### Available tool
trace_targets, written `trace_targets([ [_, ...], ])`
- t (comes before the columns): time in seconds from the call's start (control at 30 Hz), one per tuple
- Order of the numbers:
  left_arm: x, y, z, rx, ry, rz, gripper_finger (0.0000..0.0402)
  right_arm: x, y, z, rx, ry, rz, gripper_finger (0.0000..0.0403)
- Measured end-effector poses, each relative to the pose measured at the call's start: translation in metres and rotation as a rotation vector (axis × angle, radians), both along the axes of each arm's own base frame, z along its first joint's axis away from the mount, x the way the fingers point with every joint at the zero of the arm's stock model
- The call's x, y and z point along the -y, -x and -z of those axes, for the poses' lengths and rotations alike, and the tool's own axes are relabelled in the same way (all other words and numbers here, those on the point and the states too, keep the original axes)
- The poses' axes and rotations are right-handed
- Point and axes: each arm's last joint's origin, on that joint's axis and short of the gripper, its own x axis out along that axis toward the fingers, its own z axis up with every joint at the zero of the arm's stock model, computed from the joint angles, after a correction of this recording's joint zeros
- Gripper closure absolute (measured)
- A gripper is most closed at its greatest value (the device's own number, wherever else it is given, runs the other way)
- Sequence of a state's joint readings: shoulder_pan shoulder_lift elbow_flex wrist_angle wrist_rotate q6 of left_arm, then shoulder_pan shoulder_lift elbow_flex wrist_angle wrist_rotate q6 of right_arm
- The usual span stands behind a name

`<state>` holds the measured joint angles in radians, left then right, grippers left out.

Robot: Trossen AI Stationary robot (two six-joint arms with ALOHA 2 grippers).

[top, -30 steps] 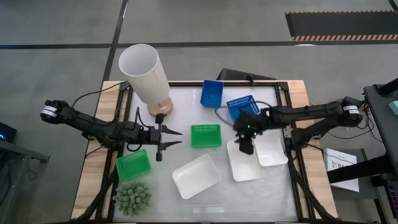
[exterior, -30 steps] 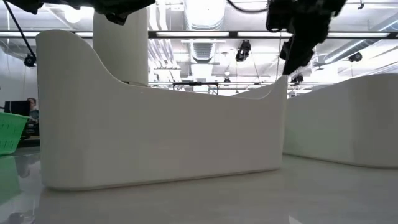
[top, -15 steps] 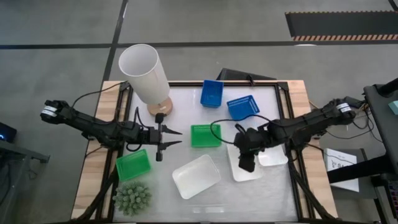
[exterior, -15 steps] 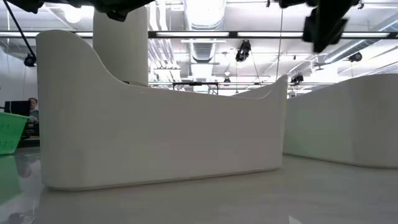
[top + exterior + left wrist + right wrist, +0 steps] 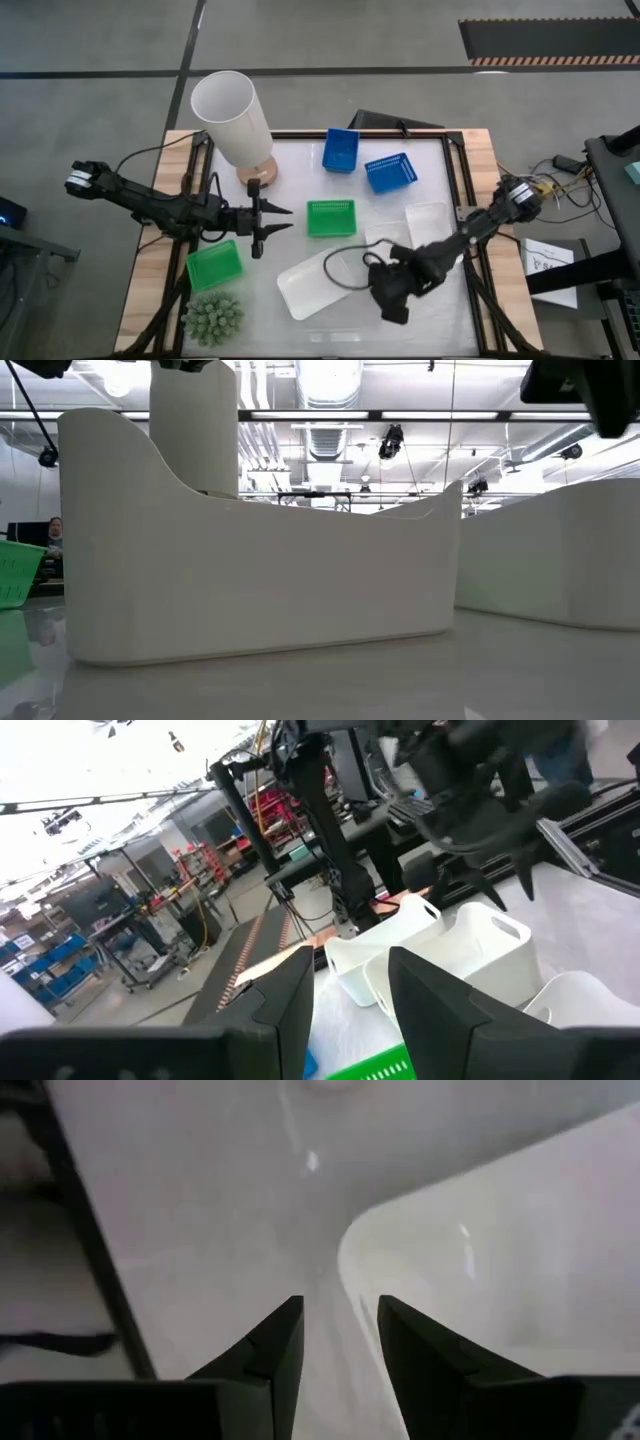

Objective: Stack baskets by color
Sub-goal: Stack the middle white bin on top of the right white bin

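Observation:
Three white baskets show: one near the front, two at the right, the last partly under my right arm. Two blue baskets sit at the far side. One green basket lies in the middle, another at the left. My right gripper points down, open, over the near edge of the middle white basket, by its corner. My left gripper hovers level and open, left of the middle green basket.
A tall white cylinder lamp stands at the far left and a spiky green plant at the near left corner. In the low view the near white basket fills the front. Dark cables trail by my right arm.
My right gripper has swung from above the two white baskets at the right toward the table's near edge, ending beside the near white basket. No basket has moved.

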<state>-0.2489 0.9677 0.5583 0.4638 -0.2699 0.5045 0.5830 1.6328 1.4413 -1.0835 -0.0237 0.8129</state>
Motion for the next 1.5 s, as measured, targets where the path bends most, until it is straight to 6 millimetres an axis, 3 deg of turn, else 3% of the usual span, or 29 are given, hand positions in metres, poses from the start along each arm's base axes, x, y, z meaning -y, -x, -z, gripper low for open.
trace_targets([
  [0.17,0.0,-0.001,0.001,-0.005,-0.001,0.0,0.0285,-0.02,-0.008,0.012,-0.122,0.084,-0.058,0.028],
  [0.4,0.0,-0.001,0.001,-0.006,-0.002,0.0,0.0285,-0.03,-0.022,0.022,-0.166,0.118,-0.076,0.028],
  [0.77,0.0,-0.001,0.002,-0.008,-0.011,0.0,0.0285,-0.025,-0.024,0.031,-0.134,0.227,-0.147,0.028],
  [1.03,0.0,-0.001,0.002,-0.008,-0.012,0.0,0.0285,-0.024,-0.029,0.041,-0.094,0.209,-0.173,0.0283],
  [1.13,0.0,-0.001,0.002,-0.008,-0.012,0.0,0.0285,-0.025,-0.031,0.042,-0.077,0.201,-0.177,0.0303],
  [1.33,0.0,-0.001,0.002,-0.008,-0.012,0.0,0.0285,-0.025,-0.031,0.042,-0.074,0.198,-0.175,0.0381],
  [1.5,0.0,-0.001,0.002,-0.008,-0.012,0.0,0.0285,-0.026,-0.032,0.04,-0.063,0.191,-0.174,0.0393],
])
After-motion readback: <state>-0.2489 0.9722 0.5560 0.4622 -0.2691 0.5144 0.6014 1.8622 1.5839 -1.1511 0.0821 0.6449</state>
